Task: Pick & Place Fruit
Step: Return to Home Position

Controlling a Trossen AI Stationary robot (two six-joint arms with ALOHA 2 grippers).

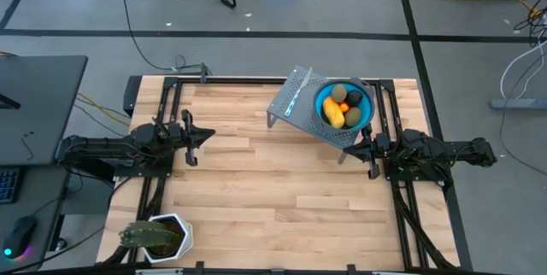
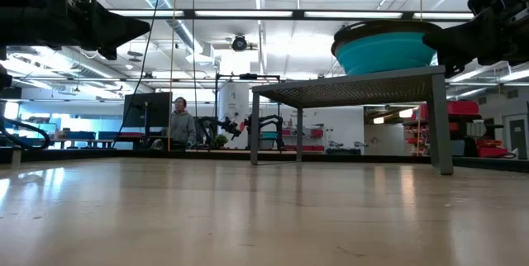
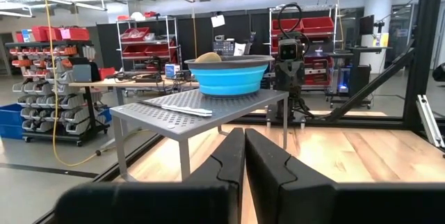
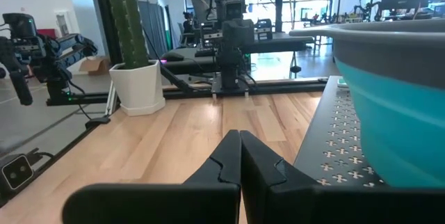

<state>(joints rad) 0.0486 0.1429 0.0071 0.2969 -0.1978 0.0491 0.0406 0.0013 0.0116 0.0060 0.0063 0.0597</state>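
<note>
No legible text (any view)

A green spiky cactus in a white pot (image 1: 158, 236) stands at the wooden desk's (image 1: 282, 181) corner; a thin pale-blue stick (image 1: 296, 96) lies on a grey perforated shelf (image 1: 279, 104).

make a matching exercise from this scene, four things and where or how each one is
1 fruit
2 pale-blue stick
3 potted plant
4 left hand

a at a corner of the table, by the left arm
b inside the blue bowl
c lying on the grey shelf beside the bowl
d shut, raised, facing the right hand

Pairs: 1-b, 2-c, 3-a, 4-d
</note>
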